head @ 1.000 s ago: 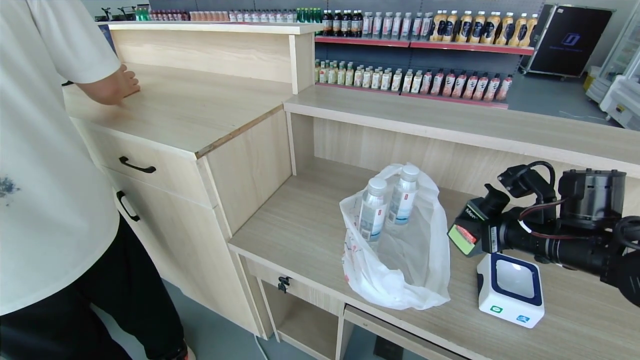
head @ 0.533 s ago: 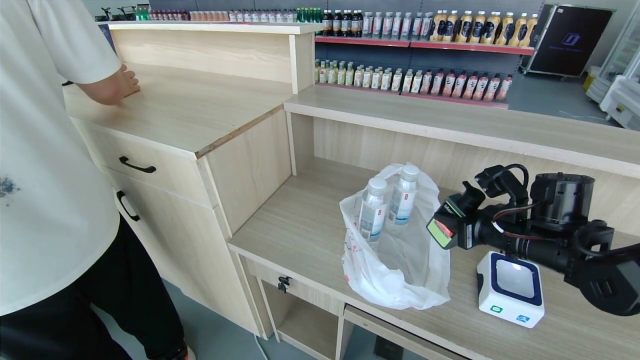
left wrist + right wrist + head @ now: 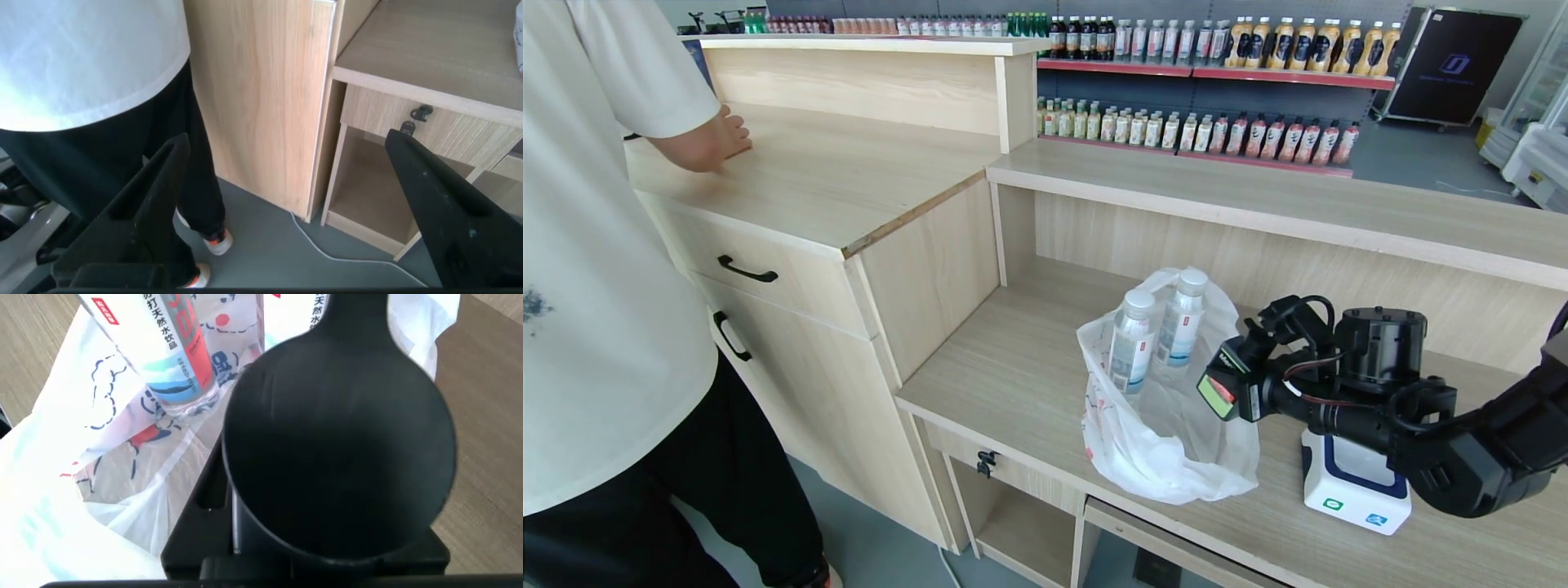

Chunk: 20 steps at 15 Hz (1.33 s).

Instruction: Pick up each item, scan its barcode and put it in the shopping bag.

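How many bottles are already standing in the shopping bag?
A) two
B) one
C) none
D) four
A: two white-capped bottles stand side by side in the shopping bag, while the right hand holds a dark, rounded object.

I can read some Chinese wording on the bottle labels. The front bottle and rear bottle each carry a white label with a small red tag, blue characters and a blue wave picture. The bag bears red and blue cartoon prints. There is a green and red label at the right hand. The scanner shows a green icon and a blue icon. A black case bears a blue logo.
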Available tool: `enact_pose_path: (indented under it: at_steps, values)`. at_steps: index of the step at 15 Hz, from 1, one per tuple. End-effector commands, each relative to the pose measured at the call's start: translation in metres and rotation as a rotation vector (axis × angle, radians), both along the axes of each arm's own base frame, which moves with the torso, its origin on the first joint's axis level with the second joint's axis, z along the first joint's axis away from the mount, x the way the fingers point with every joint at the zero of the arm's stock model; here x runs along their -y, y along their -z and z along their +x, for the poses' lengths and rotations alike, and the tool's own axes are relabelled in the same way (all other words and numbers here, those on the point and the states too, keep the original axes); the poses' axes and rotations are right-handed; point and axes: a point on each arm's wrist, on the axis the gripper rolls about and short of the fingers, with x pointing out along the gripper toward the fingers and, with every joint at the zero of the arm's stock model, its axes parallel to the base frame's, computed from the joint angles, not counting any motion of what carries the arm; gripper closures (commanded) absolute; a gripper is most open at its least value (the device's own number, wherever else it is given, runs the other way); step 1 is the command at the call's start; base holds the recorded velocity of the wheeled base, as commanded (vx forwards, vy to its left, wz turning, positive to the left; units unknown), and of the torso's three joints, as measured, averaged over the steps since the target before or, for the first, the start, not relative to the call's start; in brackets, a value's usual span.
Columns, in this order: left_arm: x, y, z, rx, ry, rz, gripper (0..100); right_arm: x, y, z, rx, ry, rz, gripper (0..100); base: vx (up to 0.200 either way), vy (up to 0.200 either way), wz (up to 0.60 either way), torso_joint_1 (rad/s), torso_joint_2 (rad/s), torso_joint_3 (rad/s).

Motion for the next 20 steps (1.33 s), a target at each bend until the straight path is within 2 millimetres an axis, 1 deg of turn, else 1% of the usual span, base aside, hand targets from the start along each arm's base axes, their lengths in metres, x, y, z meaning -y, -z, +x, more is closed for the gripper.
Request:
enact_pose_path:
  at_steps: [1,5,20]
  values:
    - [0.0,0.0,0.0,0.0,-0.001,0.0,0,-0.003,0.008,0.004,-0.017,-0.007,-0.006,100,0.0,0.0,0.0,0.0,0.0,0.0]
    - [0.0,0.0,0.0,0.0,-0.001,0.0,0,-0.007,0.01,0.013,0.007,-0.013,0.007,100,0.0,0.0,0.0,0.0,0.0,0.0]
    - [0.0,0.0,0.0,0.0,-0.001,0.0,0,-0.014,0.033,0.021,-0.024,-0.031,-0.004,100,0.0,0.0,0.0,0.0,0.0,0.0]
